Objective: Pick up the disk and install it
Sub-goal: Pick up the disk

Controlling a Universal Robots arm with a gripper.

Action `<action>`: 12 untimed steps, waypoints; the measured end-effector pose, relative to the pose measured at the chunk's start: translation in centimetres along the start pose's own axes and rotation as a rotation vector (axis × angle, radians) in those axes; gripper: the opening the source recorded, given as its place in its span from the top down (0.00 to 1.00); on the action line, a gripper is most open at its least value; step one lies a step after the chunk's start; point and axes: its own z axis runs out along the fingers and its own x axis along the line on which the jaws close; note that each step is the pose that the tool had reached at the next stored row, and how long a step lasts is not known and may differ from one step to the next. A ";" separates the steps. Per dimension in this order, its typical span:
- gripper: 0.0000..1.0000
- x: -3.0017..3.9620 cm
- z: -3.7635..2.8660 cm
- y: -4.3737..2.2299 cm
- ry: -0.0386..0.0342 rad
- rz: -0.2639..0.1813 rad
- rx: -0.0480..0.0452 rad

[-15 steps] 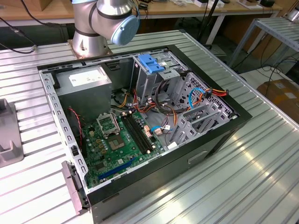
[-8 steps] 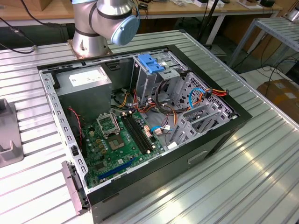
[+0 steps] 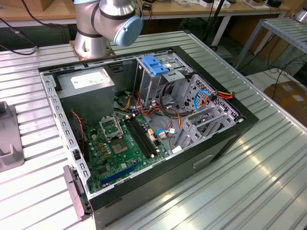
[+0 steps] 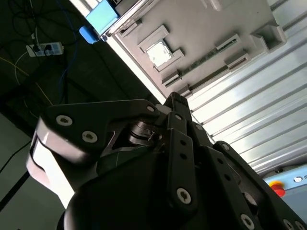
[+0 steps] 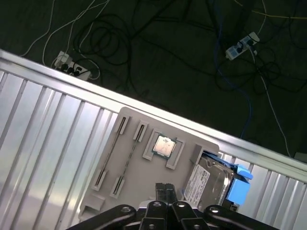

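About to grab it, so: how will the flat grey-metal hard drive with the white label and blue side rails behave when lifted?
The disk looks a rigid metal slab, so probably stiff and dense for its size. Its smooth metal face may be slippery; the blue plastic rails could flex if squeezed. Flat-sided, it shouldn't roll.

light: bright, even | glare: ribbed metal table | shadow: floor dark, case interior dim
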 end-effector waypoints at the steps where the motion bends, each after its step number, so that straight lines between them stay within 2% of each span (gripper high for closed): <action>1: 0.90 0.00 0.00 0.00 0.0005 -0.011 -0.0003; 12: 0.90 0.00 0.00 0.00 0.0034 -0.079 -0.0020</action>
